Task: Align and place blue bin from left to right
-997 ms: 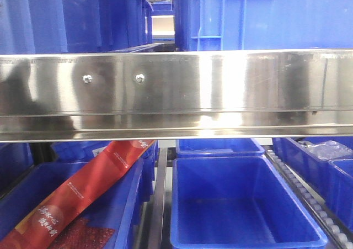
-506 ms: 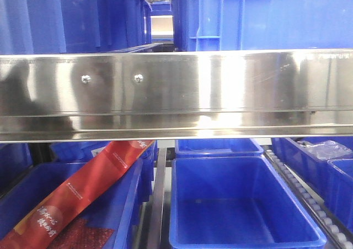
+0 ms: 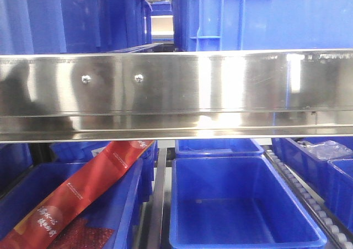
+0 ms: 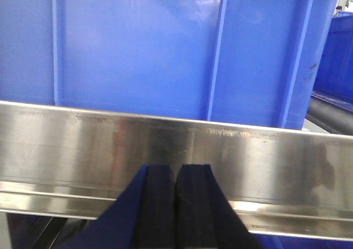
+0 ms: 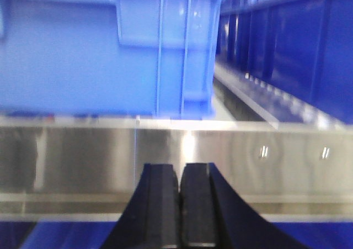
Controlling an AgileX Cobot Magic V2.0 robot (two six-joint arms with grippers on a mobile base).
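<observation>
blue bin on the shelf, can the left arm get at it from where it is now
Probably, for a push. The left gripper, jaws shut, faces the blue bin with only the steel rail crossing low in front; the wall above it looks unobstructed.

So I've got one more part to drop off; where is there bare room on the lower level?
The open blue bin right of centre shows a bare floor, bordered by the roller track on its right. The left bin is crowded by a red package. The far-right bin holds clear bags. The steel rail overhangs everything, so a hand must pass under it.
</observation>
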